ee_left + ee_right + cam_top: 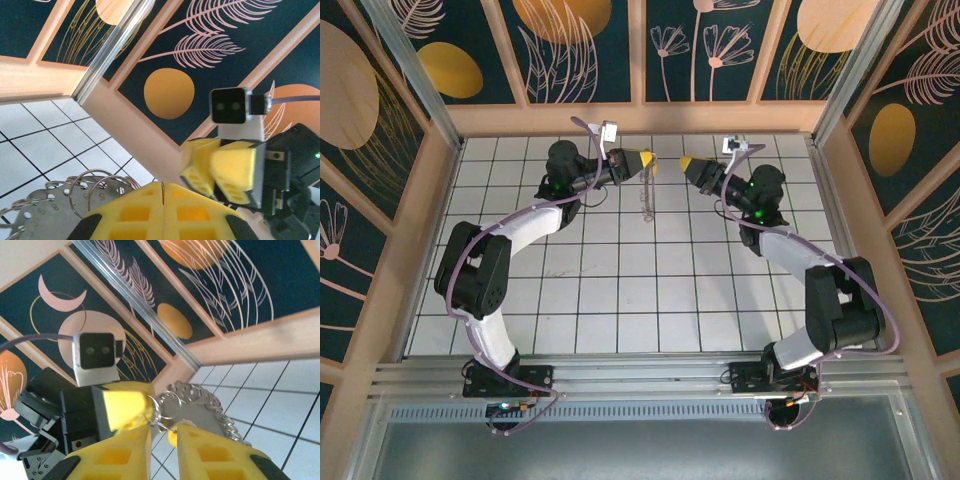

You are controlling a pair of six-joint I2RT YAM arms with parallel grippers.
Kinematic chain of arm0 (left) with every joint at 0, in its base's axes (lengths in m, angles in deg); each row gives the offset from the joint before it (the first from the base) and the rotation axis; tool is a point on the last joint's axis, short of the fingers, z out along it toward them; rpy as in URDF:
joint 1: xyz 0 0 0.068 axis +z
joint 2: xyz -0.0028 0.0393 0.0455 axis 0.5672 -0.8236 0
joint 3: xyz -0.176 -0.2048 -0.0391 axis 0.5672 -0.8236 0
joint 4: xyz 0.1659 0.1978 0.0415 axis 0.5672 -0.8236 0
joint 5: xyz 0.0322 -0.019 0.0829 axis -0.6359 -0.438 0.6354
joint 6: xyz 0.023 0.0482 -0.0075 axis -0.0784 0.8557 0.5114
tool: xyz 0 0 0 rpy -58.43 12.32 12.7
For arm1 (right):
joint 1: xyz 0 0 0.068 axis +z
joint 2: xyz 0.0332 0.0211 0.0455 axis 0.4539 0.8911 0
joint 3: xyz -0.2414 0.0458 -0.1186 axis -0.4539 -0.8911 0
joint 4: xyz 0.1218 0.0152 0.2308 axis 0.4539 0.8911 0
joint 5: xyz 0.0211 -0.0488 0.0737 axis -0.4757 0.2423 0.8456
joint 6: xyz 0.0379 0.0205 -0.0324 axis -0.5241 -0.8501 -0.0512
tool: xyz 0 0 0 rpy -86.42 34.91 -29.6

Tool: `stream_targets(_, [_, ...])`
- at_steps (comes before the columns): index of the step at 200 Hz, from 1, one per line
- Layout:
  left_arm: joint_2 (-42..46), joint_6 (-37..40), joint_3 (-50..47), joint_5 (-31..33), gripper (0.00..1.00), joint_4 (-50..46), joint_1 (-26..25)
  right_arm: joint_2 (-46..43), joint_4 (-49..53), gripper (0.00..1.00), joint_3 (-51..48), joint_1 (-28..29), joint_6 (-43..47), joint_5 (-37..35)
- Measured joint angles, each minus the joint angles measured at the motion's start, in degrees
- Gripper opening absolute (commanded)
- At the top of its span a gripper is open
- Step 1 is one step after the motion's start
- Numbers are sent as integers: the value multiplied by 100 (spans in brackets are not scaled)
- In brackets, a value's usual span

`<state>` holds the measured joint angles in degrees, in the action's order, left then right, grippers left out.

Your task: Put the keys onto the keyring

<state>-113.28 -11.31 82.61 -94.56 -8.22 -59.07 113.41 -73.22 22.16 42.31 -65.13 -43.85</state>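
Holding the keyring up over the tiled counter, two arms meet at the far side.
The left tool, fingers pressed together, pinches the keyring by its rim, and its flat metal plate with small rings along the edge hangs below it. Just to the right, the right tool points toward the left one, its fingers a narrow way apart, with nothing at their gap.

Left hand clamped, right hand slightly parted.
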Motion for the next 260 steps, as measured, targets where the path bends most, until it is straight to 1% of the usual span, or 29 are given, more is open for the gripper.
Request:
stream_targets(46, [0, -4, -4, -4, 0, 28, -20, 376, -173, 17, 136, 280, -168, 105])
stream_targets(101, [0, -4, -4, -26, 0, 28, -37, 713, -251, 14, 501, 291, -186, 111])
stream_targets(126, [0, -4, -4, -42, 0, 31, -37, 863, -256, 11, 643, 308, -186, 155])
stream_targets(161, [0, -4, -4, -37, 0, 33, -37, 896, -223, 8, 645, 485, -160, 293])
stream_targets(222, [0, -7, -4, 4, 0, 39, -37, 756, -66, 8, 435, 754, 11, 297])
stream_targets(260, [0, -26, -4, 2, 0, 74, -68, 730, -140, 10, 350, 756, -15, 249])
